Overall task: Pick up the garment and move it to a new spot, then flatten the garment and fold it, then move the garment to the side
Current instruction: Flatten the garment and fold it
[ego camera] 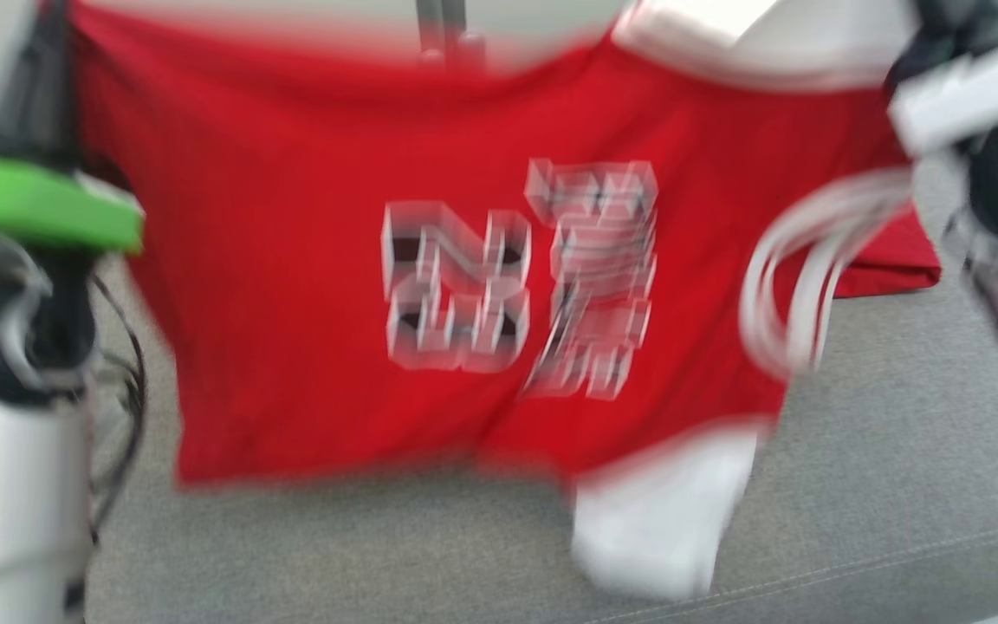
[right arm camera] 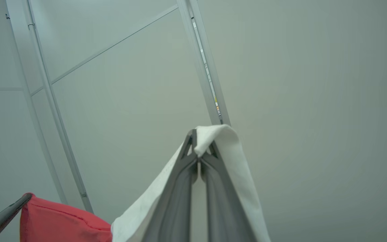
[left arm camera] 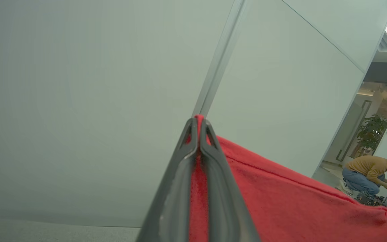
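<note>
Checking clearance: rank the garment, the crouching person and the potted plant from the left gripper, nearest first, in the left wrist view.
1. Garment: clamped in the left gripper.
2. Person: crouching at far right.
3. Plant: farther back, behind the person.

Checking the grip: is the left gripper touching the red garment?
Touching. The left wrist view shows the left gripper with its jaws shut on a red fold of the garment.

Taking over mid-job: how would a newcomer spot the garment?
Above the grey fabric surface, a wide cloth hangs spread in the air. That is the garment: red with white sections and a blurred number print, its red edge in the left pincer, a white part in the right pincer. The other red cloth here lies on the grey surface.
</note>
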Motion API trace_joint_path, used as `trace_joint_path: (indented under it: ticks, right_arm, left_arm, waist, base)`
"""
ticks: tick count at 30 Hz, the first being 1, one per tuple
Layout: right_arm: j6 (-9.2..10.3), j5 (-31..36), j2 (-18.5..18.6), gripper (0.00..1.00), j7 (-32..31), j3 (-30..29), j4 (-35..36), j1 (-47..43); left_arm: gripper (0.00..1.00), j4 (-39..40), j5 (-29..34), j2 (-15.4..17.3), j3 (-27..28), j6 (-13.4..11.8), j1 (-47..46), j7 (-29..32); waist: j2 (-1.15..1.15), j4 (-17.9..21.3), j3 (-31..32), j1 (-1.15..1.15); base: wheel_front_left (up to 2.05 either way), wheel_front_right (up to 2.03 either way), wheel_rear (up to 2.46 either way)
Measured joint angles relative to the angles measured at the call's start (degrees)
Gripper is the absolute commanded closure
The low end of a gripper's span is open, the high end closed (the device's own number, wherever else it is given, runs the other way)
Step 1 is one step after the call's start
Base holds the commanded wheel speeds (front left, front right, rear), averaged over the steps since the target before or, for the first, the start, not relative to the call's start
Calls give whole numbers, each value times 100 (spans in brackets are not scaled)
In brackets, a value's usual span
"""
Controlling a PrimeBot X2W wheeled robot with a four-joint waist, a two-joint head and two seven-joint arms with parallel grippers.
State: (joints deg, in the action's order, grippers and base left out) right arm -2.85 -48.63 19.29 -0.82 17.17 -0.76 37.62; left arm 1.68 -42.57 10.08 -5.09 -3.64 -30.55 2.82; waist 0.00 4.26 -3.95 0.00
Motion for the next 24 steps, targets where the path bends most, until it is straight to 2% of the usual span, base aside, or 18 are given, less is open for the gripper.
trace_joint_path:
  ticks: [2,4,6,8,12,16,17,19,22,24]
  right_arm:
    - [177,276,-66,100,56,-198,-425,824]
    - [275,348,-198,100,172,-370,-522,1529]
    - [286,350,-301,100,281,-381,-586,1969]
    - [236,349,-358,100,312,-268,-786,2014]
    - [97,246,-432,100,194,23,-1305,1240]
    - [-21,-108,-559,100,113,225,-1703,38]
    - [-21,-108,-559,100,113,225,-1703,38]
    - [-113,-147,-700,100,101,435,-1897,-553]
    - [-196,-326,-995,100,143,608,-2095,-1139]
    - [-268,-378,-1062,100,261,664,-2173,-1337]
  left_arm:
    - [100,-400,102,3,147,-76,-628,-86]
    - [100,-491,156,-57,270,-118,-1276,-213]
    - [100,-513,162,-98,333,-116,-1809,-322]
    - [100,-617,198,-92,321,-115,-1965,-368]
    - [100,-1068,149,-113,46,-5,-1438,-226]
    - [100,-1567,91,-240,-248,120,-353,-126]
    - [100,-1567,91,-240,-248,120,-353,-126]
    - [100,-1791,93,-226,-226,138,220,-146]
    - [100,-1998,99,-183,-122,169,817,-389]
    - [100,-2063,102,-186,-40,218,1022,-606]
  waist:
    - [0,-87,-90,0]
    - [0,-186,-141,0]
    - [0,-283,-170,0]
    - [0,-355,-188,0]
    - [0,-368,-288,0]
    - [0,-327,-448,0]
    - [0,-327,-448,0]
    - [0,-296,-537,0]
    - [0,-226,-667,0]
    - [0,-171,-745,0]
  base:
    - [0,0,0]
    - [0,0,0]
    - [0,0,0]
    - [0,0,0]
    - [0,0,0]
    - [0,0,0]
    - [0,0,0]
    - [0,0,0]
    - [0,0,0]
    - [0,0,0]
